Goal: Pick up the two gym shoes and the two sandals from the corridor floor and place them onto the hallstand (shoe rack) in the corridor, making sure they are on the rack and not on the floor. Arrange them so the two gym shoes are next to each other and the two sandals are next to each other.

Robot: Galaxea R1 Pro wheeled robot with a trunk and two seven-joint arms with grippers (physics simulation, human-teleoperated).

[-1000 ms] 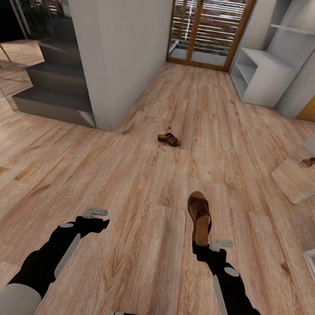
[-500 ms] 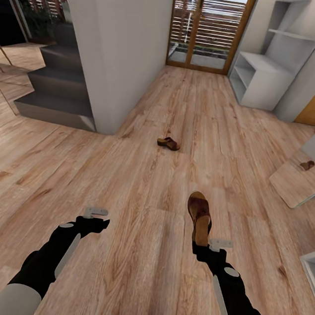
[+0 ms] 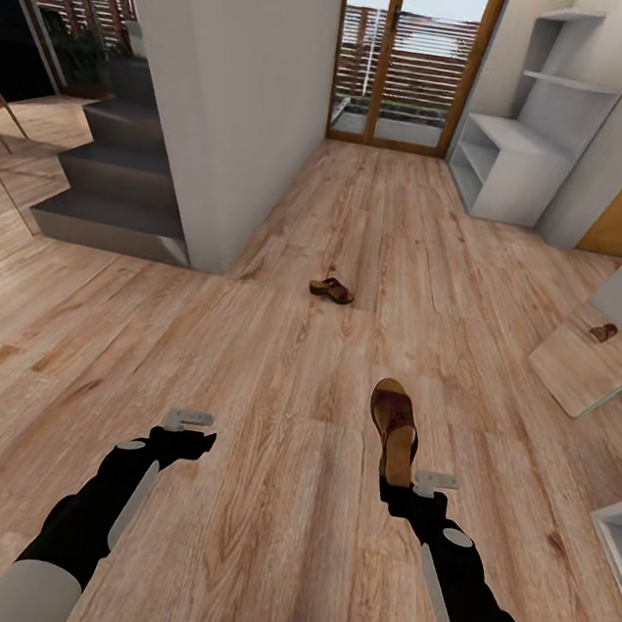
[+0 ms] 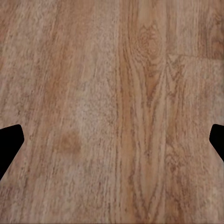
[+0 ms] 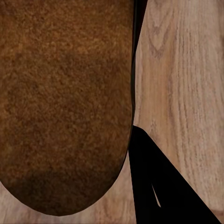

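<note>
My right pincer (image 3: 404, 479) grips one sandal (image 3: 393, 428); my left pincer (image 3: 186, 422) hangs released. I'd carry it level toward the hallstand (image 3: 509, 171), beyond the second sandal (image 3: 332, 289).

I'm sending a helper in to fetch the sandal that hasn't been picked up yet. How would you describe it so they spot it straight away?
Start at the glass door at the corridor's far end and come back along the corridor floor, past the corner of the white wall. The loose sandal lies alone on the planks there. Unlike the other sandal, held in the right gripper, nothing touches it.
</note>
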